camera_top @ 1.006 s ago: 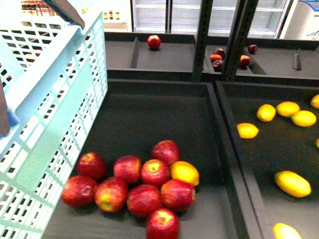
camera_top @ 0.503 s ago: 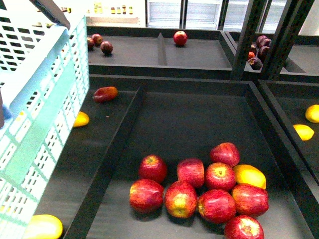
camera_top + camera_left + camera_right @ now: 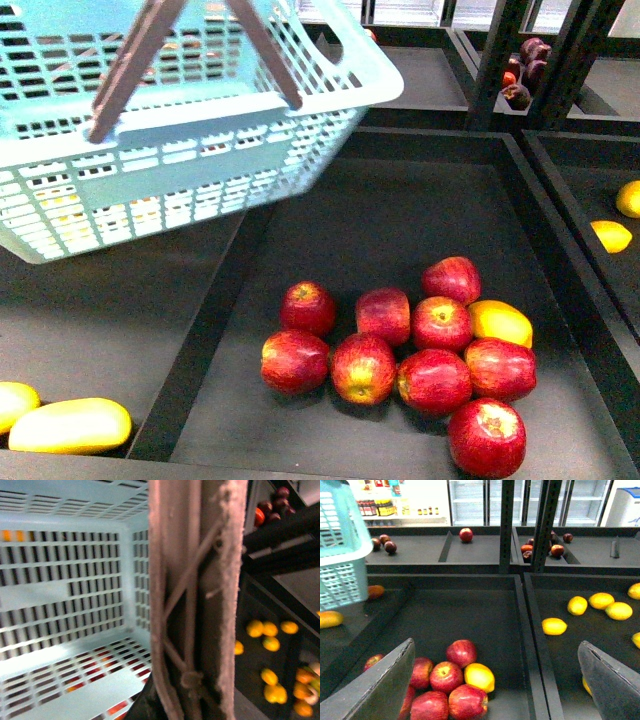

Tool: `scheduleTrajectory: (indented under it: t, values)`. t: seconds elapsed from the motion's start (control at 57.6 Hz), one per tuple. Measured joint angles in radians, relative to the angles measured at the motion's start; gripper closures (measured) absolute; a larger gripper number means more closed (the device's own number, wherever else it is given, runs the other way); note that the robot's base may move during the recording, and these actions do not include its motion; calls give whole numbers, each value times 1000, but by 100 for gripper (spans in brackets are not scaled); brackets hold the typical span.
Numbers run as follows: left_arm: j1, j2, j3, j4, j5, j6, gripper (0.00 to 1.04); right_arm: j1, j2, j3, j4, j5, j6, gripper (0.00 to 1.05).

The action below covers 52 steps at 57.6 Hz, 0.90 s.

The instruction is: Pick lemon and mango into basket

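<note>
Your left jaws grip the tilted basket (image 3: 200, 180) by its handle (image 3: 130, 75), your right jaws gape open; a mango (image 3: 72, 425) dropped in could roll downhill and tip it further.

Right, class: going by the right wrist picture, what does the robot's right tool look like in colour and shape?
The right tool has two plain, matte dark grey fingers. They are broad and flat and narrow to angled tips. No cables or markings show.
</note>
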Motion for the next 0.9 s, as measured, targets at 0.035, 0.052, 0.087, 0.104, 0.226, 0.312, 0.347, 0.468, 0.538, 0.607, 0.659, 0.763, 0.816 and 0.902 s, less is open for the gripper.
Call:
scheduleTrajectory:
  t: [0.035,0.052,0.087,0.104,0.226,0.312,0.347,0.468,0.538,0.607,0.659,0.763,0.816,0.902]
  values:
    - [-33,73,72,-5,11,-18,100,0,0,0,0,0,0,9]
    - [-45,101,99,-5,15,-25,100,0,0,0,0,0,0,9]
    - [-80,171,168,0,19,-52,100,0,0,0,0,0,0,9]
    - [-90,191,190,2,18,-62,100,0,0,0,0,0,0,9]
    - [-170,266,303,4,42,-111,100,0,0,0,0,0,0,9]
    - [-218,263,304,26,63,-127,100,0,0,0,0,0,0,9]
    - [-233,261,301,35,70,-131,100,0,0,0,0,0,0,9]
    - [-284,233,237,70,80,-133,100,0,0,0,0,0,0,9]
    - [-297,214,194,82,85,-133,100,0,0,0,0,0,0,9]
    - [-306,188,143,101,89,-133,100,0,0,0,0,0,0,9]
    - [-311,161,101,122,88,-133,100,0,0,0,0,0,0,9]
    - [-314,92,11,170,79,-133,100,0,0,0,0,0,0,9]
    - [-317,64,-14,182,77,-133,100,0,0,0,0,0,0,9]
    - [-323,38,-25,189,77,-133,100,0,0,0,0,0,0,9]
